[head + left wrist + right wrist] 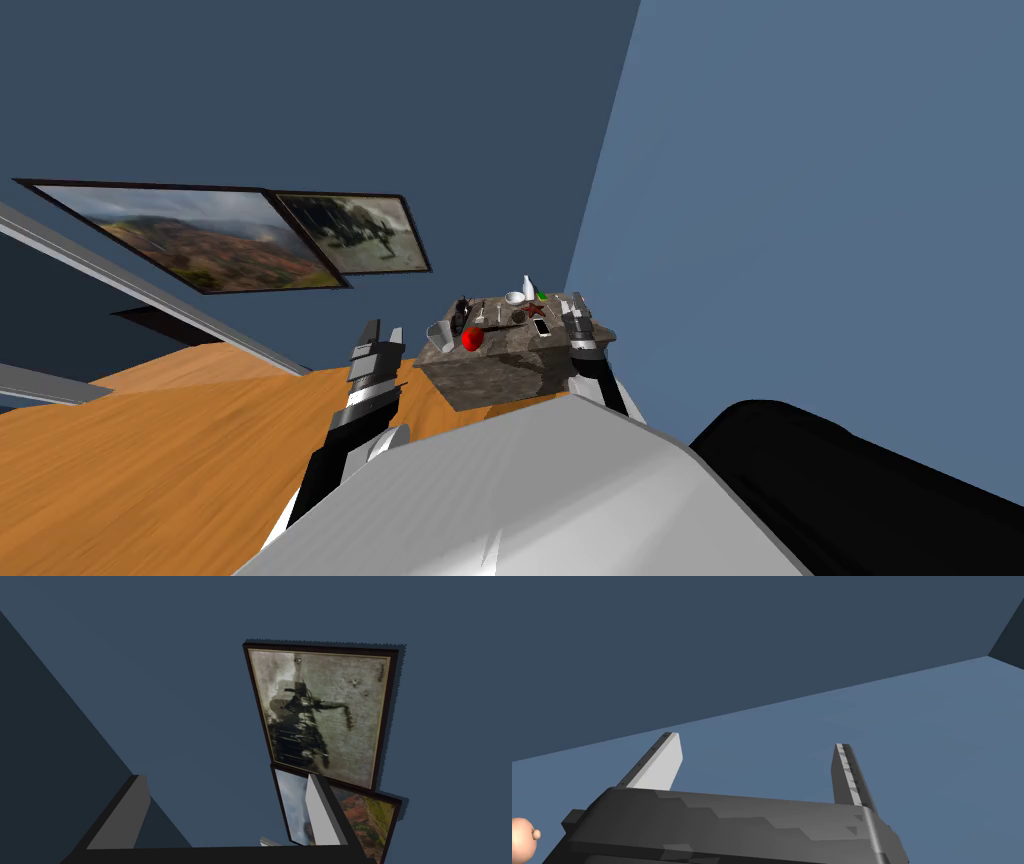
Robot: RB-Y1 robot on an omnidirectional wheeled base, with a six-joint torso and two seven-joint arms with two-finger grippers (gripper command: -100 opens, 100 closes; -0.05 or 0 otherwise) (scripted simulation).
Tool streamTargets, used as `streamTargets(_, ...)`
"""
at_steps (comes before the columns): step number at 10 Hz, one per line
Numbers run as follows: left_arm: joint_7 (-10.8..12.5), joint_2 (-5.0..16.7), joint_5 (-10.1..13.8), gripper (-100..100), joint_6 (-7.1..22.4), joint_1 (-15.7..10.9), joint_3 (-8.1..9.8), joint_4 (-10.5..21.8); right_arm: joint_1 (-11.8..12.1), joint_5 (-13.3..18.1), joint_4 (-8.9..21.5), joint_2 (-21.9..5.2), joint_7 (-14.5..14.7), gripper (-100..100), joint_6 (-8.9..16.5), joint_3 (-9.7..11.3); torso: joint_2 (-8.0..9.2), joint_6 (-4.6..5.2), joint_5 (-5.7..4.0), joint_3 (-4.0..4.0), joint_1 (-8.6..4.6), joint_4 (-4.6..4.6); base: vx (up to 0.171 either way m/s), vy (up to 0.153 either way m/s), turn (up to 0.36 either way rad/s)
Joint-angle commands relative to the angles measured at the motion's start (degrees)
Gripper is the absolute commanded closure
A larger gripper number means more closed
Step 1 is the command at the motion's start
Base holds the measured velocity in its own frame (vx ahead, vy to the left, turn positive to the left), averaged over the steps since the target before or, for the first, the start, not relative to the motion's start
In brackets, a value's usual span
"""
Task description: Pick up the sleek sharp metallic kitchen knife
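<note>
Head view: mottled table [490, 378], blue walls [800, 200]

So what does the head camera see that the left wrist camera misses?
Head view: a stone table with a red fruit, a white bottle and a phone, the right gripper by its edge, an orange floor. Left wrist view: the left gripper close up, fingers open. Both: that gripper and two framed pictures on a dark blue wall.

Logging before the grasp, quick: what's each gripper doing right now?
Left gripper: open, holding nothing.
Right gripper: open, holding nothing.
</note>
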Motion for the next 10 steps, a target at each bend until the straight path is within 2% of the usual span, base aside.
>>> streamTargets(1, 0.0, 0.0, 0.0, 0, 0.0, 0.0, 0.0, 0.0, 0.88, -0.1, 0.29, -2.21, 0.33, -100, -0.35, -0.04, 0.0, 0.0, 0.0, 0.0, 0.0, 0.0, -0.011, 0.04, 0.044)
streamTargets(3, 0.0, -0.01, 0.0, 0, 0.0, -0.01, -0.01, 0.0, 2.88, -0.31, 0.99, -5.75, 1.1, -100, -1.11, -0.14, 0.1, 0.0, 0.06, 0.06, 0.29, 0.02, -0.035, 0.112, 0.069)
streamTargets(6, 0.0, -0.02, 0.0, 0, 0.0, -0.01, -0.02, 0.0, 7.59, -0.75, 2.82, -11.35, 3.01, -100, -2.71, -0.4, 0.16, -0.01, 0.15, 0.09, 0.7, 0.03, -0.027, 0.189, 0.11)
streamTargets(7, 0.0, -0.02, 0.0, 0, 0.0, -0.01, -0.02, 0.0, 7.59, -0.75, 2.82, -12.08, 3.01, -100, -2.71, -0.4, 0.13, -0.01, 0.18, 0.08, 0.78, 0.03, -0.009, 0.138, 0.029)
streamTargets(9, 0.0, -0.01, 0.0, 0, 0.0, -0.01, -0.01, 0.0, 11.48, -1.07, 4.63, -15.93, 4.72, -100, -3.9, -0.69, 0.11, -0.01, 0.12, 0.06, 0.53, 0.02, -0.021, 0.182, 0.139)
streamTargets(10, 0.0, -0.02, 0.0, 0, 0.0, -0.01, -0.02, 0.0, 11.64, -1.07, 4.63, -16.84, 4.72, -100, -3.9, -0.69, 0.13, -0.01, 0.17, 0.07, 0.79, 0.03, -0.016, 0.18, 0.037)
